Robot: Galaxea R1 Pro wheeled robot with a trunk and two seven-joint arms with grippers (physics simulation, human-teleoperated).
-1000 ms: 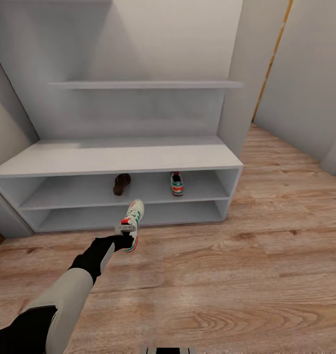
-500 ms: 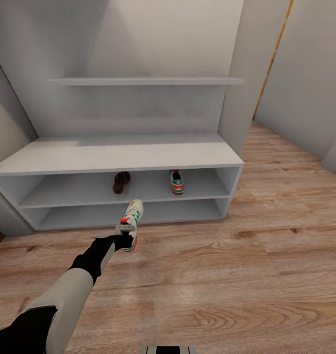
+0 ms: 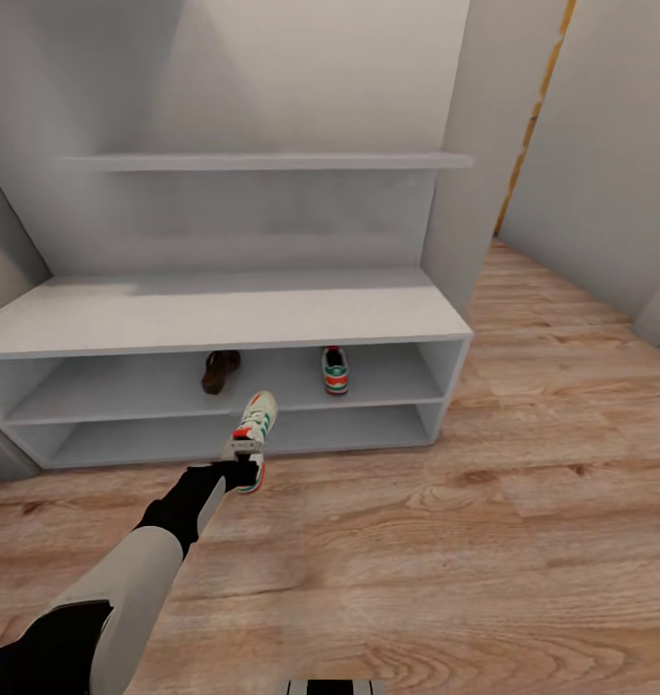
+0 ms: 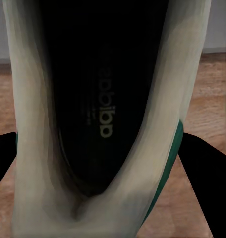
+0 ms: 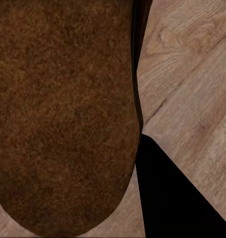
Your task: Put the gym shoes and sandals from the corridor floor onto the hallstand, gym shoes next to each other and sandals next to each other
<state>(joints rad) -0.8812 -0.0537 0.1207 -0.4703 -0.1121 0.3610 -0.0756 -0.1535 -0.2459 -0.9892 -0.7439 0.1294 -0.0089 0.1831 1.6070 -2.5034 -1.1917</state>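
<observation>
While the left gripper [image 3: 235, 470] clamps a gym shoe [image 3: 252, 439] by its heel above the corridor floor [image 3: 484, 541], the hallstand [image 3: 224, 323] stands at twelve o'clock, its upper tier bearing a sandal [image 3: 220, 371] and second gym shoe [image 3: 335, 371], well apart. Right gripper's finger [image 5: 172, 198] lies against a brown sandal sole [image 5: 63, 114]; its grip cannot be told.

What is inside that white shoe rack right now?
On the hallstand's upper tier sit one brown sandal and one gym shoe, well apart. The lower tier looks bare, though the held gym shoe covers part.
</observation>
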